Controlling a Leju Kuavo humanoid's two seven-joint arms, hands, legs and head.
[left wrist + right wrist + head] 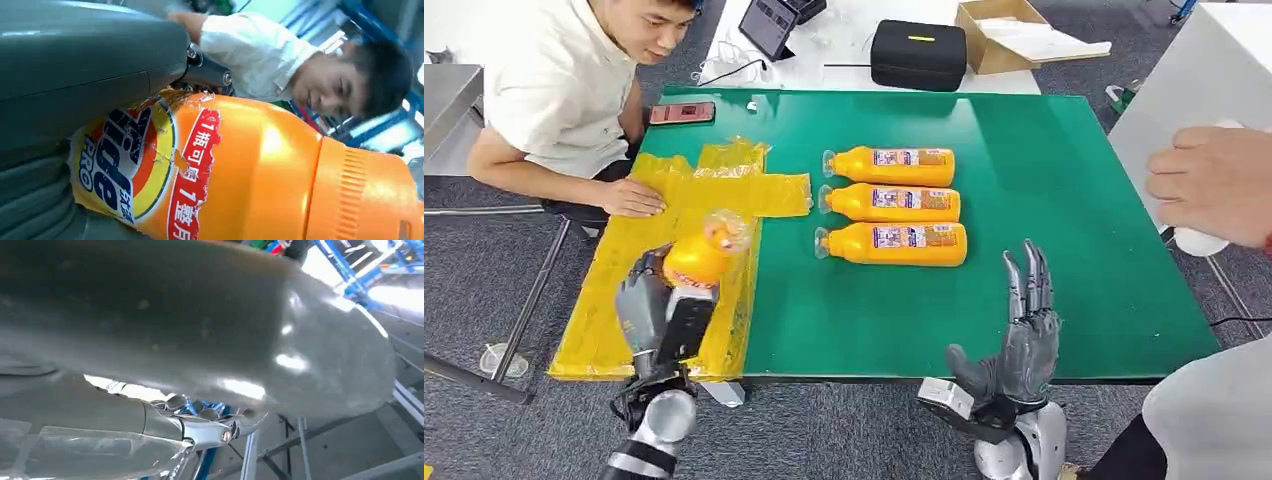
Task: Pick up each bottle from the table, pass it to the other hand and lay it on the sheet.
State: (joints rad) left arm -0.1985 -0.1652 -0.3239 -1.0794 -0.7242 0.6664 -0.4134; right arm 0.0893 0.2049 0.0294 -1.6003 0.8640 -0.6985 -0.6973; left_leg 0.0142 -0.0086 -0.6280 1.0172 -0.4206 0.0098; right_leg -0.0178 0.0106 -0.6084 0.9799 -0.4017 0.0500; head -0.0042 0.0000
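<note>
Over sheet point(614, 330) edge: left hand point(652, 310), bottle point(696, 262)

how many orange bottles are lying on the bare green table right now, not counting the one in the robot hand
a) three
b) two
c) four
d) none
a) three bottles lie side by side in a row on the green table, while a fourth bottle is gripped by the left robot hand above the yellow sheet.

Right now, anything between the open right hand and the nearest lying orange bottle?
Nothing: head view shows bare green table between right hand and the nearest orange bottle.
</note>
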